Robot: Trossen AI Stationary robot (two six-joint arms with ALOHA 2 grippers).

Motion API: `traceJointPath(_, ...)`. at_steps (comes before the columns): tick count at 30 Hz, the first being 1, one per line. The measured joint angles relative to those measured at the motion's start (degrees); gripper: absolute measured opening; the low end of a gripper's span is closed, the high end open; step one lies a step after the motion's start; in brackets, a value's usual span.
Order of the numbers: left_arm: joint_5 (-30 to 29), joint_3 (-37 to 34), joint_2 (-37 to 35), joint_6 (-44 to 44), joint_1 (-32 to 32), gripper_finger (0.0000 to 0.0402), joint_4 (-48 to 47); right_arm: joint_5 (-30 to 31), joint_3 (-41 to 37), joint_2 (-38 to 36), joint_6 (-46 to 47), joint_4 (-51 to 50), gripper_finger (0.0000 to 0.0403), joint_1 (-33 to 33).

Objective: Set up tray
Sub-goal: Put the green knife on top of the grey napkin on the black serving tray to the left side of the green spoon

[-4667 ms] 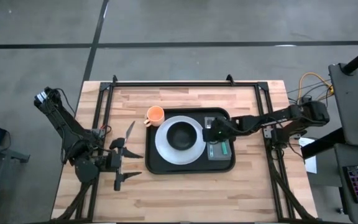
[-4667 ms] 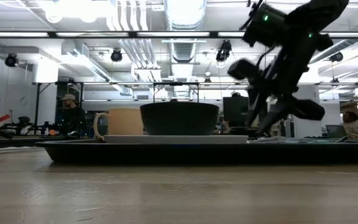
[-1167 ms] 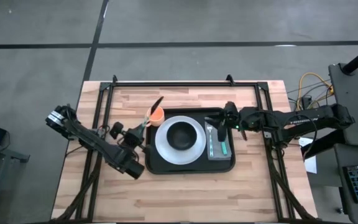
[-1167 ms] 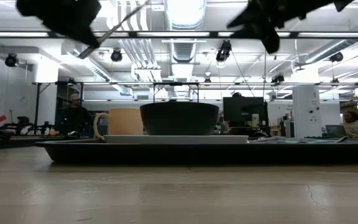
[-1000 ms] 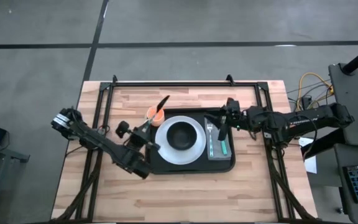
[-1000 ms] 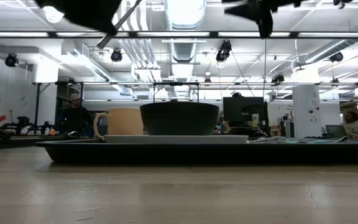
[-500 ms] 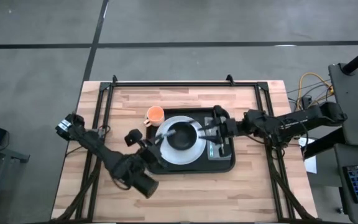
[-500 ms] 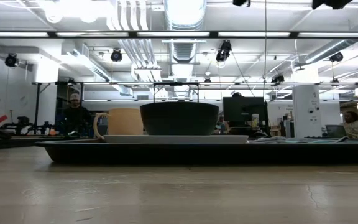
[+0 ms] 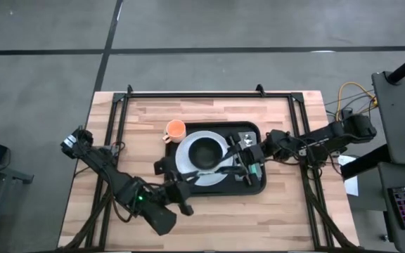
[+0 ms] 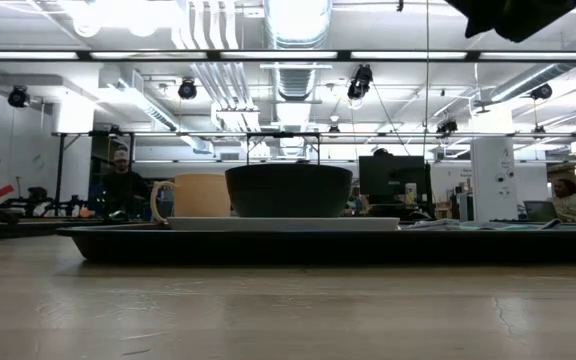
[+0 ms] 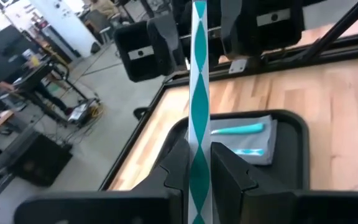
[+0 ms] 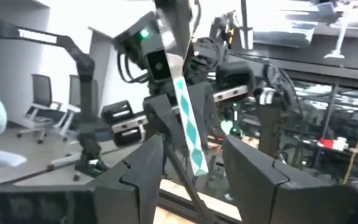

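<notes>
A large black tray (image 9: 257, 184) with rounded corners and a raised rim is seen lying on the wooden table (image 9: 209, 218), right of centre in the high view. On it a round white plate (image 9: 183, 160) is set, and a dark bowl (image 9: 204, 152) rests on that plate. A grey napkin (image 9: 248, 135) is laid at the tray's right side, with turquoise cutlery (image 11: 238, 129) upon it. An orange cup (image 9: 175, 129) is placed in the tray's far left corner. In the low view the tray (image 10: 328, 244) appears as a long, low, dark slab, with the bowl (image 10: 288, 191) and the cup (image 10: 190, 196) rising above it.

The left gripper (image 11: 196, 163) is held above the tray's near edge, its fingers (image 11: 176, 167) closed narrowly on a white straw with a teal diamond pattern (image 11: 198, 93), which points about level toward the right gripper. The right gripper (image 12: 190, 155) is raised over the tray's right part, facing the left one; its fingers (image 12: 143, 163) are spread wide on either side of the straw (image 12: 188, 124), and contact with it cannot be told
</notes>
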Motion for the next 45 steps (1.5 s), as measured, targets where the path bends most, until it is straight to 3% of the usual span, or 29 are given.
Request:
traceJointPath(9,3.5,-1.71,-0.02,6.0,1.39,0.0024,8.94,0.63,0.02,-0.05,-2.75,5.21,0.0157,2.25)
traceJointPath(29,8.04,-7.86,-0.02,14.82,6.13,0.0024,24.55,0.74,0.63,0.11,-1.63,3.94,0.0145,2.36)
traceJointPath(35,7.91,-7.7,-1.02,16.08,5.99,0.0024,25.49,0.75,0.66,0.11,-1.8,2.14,0.0108,2.34)
traceJointPath(42,7.8,-8.04,-1.81,16.1,5.97,0.0024,25.5,0.8,0.66,0.11,-3.88,2.16,0.0019,2.34)
traceJointPath(45,7.88,-8.15,-1.81,16.12,6.01,0.0024,25.52,0.21,0.66,0.11,-2.75,2.0,0.0017,2.32)
